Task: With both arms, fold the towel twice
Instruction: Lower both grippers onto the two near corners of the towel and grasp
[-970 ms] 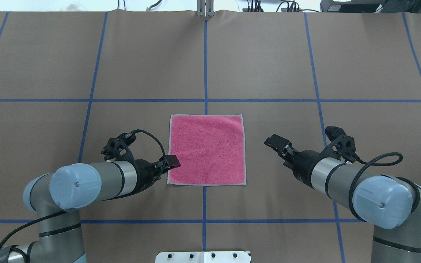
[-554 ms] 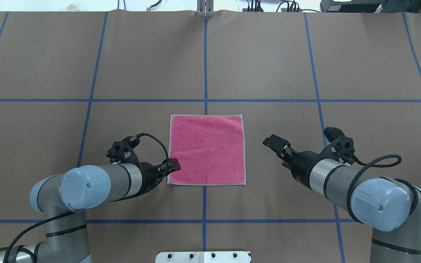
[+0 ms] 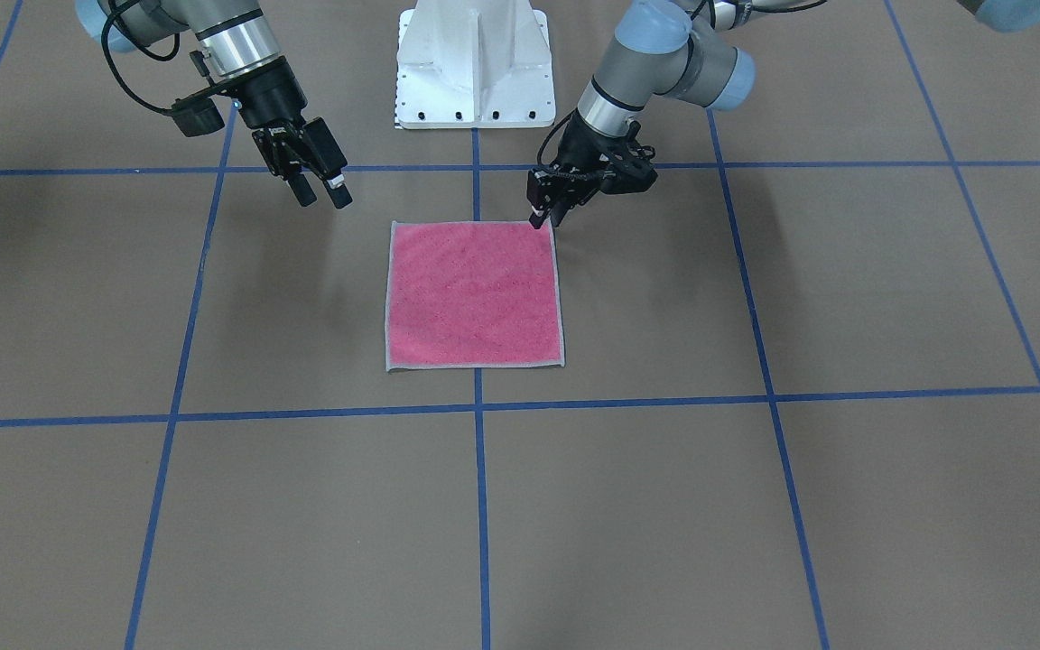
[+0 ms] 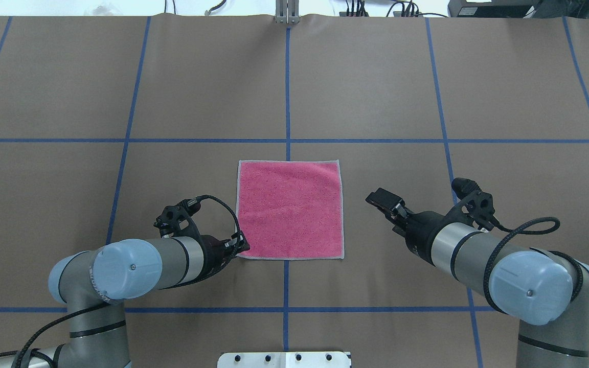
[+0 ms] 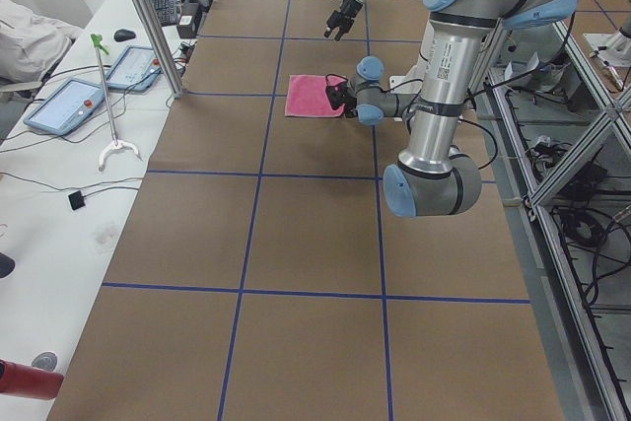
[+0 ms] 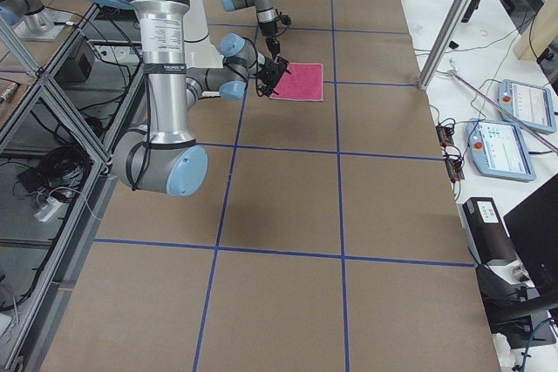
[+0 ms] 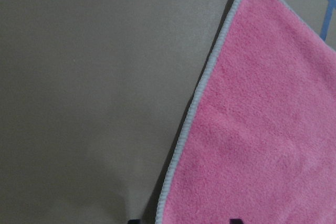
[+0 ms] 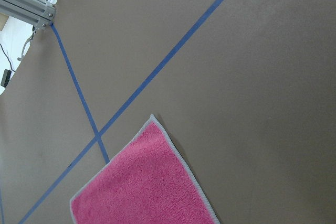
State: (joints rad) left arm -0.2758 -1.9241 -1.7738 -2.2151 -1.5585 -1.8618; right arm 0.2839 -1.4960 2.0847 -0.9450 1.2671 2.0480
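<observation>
Within the last second our spread left fingers (image 4: 242, 244) have dropped to the near left corner of the towel (image 4: 289, 209), which lies flat on the worktop (image 4: 376, 92), while our spread right fingers (image 3: 336, 188) still hover beside it, so the first fold's grasp looks half prepared.

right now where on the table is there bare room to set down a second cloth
The whole far half of the table, beyond the towel, is bare. It is crowded near the robot: the left gripper at the towel's near corner, the right gripper beside it.
</observation>
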